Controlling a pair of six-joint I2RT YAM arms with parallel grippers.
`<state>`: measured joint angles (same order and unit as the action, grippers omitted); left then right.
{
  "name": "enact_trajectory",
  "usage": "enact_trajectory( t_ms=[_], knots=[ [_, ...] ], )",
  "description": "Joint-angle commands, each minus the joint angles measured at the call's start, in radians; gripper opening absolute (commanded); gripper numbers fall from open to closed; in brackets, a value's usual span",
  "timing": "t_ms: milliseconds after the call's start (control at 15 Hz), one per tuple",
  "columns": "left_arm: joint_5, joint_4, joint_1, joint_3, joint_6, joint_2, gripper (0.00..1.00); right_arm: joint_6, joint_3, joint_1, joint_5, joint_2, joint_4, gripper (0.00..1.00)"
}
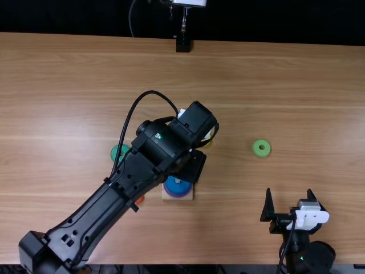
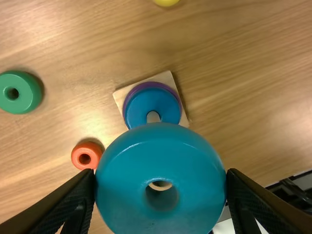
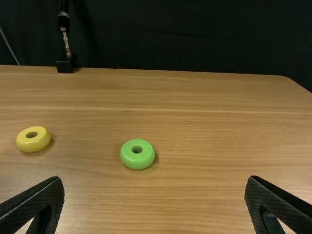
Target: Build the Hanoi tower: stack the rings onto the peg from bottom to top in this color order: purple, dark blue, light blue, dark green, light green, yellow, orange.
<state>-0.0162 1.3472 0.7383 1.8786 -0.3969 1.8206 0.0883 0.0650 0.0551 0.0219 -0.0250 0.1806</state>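
Seven rings are in sight, one of each colour: four loose on the counter (image 1: 319,103), two stacked, one held. Going left to right in the top view, the dark green ring (image 2: 30,92) comes first, lying flat and partly covered by the left arm (image 1: 97,214). Next is the orange ring (image 2: 94,152), nearer the counter's near edge, also flat. Then comes the one square base (image 2: 168,78) with its single peg (image 2: 153,117), carrying two rings: the purple ring (image 2: 146,85) at the bottom and the dark blue ring (image 2: 156,100) on top of it. Near the base is the left gripper (image 1: 191,164), its jaws closed on opposite sides of the light blue ring (image 2: 161,151), which is off the peg. The yellow ring (image 3: 33,144) lies on the counter, farther from the near edge than the base. Well apart to the right lies the light green ring (image 1: 256,148), flat. Last is the right gripper (image 1: 289,192), its two jaws spread wide with nothing between them.
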Motion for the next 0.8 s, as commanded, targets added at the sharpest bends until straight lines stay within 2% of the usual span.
enact_trajectory(
  t_ms=[0, 267, 333, 400, 467, 533, 600, 667, 733],
  knots=[
    [0.005, 0.0, 0.015, 0.027, -0.004, 0.023, 0.0, 0.002, -0.03, 0.006, -0.009, 0.013, 0.003, 1.0],
    [0.005, 0.0, 0.012, 0.024, -0.003, 0.023, 0.0, 0.002, -0.03, 0.006, -0.009, 0.011, 0.005, 1.0],
    [0.007, 0.0, 0.007, 0.02, -0.003, 0.022, 0.08, 0.002, -0.028, 0.006, -0.009, 0.013, 0.005, 1.0],
    [0.007, 0.0, 0.004, 0.01, -0.001, 0.02, 0.45, 0.002, -0.03, 0.006, -0.009, 0.013, 0.003, 1.0],
    [0.009, 0.0, 0.003, -0.007, -0.001, 0.019, 0.86, 0.002, -0.03, 0.006, -0.009, 0.011, 0.003, 1.0],
    [0.013, 0.002, 0.001, -0.018, -0.001, 0.019, 1.0, 0.002, -0.03, 0.006, -0.009, 0.011, 0.005, 1.0],
    [0.044, 0.006, -0.007, -0.022, -0.001, 0.017, 1.0, 0.002, -0.03, 0.006, -0.009, 0.011, 0.005, 1.0],
    [0.088, 0.009, -0.031, -0.024, -0.001, 0.019, 1.0, 0.002, -0.03, 0.006, -0.009, 0.011, 0.005, 1.0],
    [0.108, 0.009, -0.05, -0.024, 0.001, 0.019, 1.0, 0.002, -0.028, 0.006, -0.009, 0.013, 0.005, 1.0]
  ],
)
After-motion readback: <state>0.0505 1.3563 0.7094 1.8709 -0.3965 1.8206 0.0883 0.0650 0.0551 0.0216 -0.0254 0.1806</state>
